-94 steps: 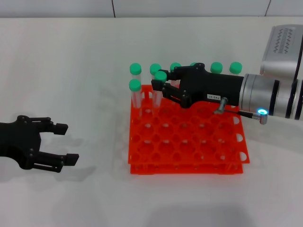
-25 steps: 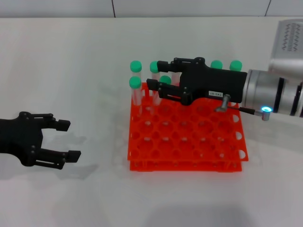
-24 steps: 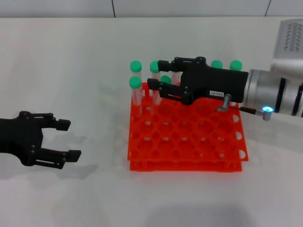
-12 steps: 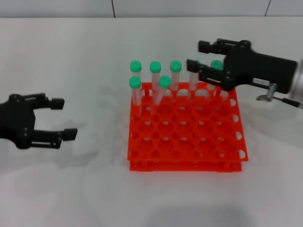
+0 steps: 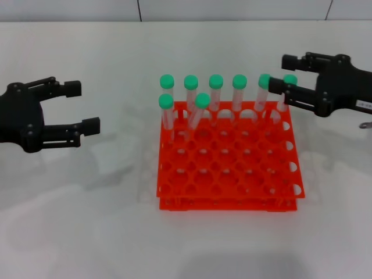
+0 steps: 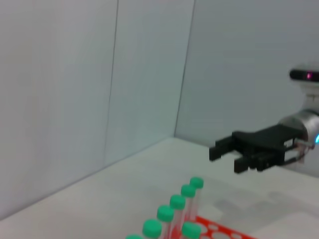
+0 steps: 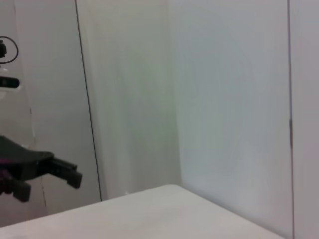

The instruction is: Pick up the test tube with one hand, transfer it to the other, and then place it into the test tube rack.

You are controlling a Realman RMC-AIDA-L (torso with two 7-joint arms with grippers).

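The orange-red test tube rack [image 5: 229, 174] stands in the middle of the table in the head view. Several green-capped tubes stand in it. Most fill the back row; two stand in the second row, and one of these, the test tube [image 5: 197, 111], leans slightly. My right gripper [image 5: 281, 73] is open and empty, beside the rack's back right corner near the last back-row tubes. It also shows in the left wrist view [image 6: 228, 157], above the row of tubes [image 6: 172, 214]. My left gripper [image 5: 82, 106] is open and empty, well left of the rack.
The white table [image 5: 87, 221] spreads around the rack, with a pale wall behind it. The right wrist view shows mostly wall and, far off, the left gripper [image 7: 48, 185].
My right gripper has opened off the leaning tube in the second row and drawn back to the right, off the rack. My left gripper has moved farther back on the left.
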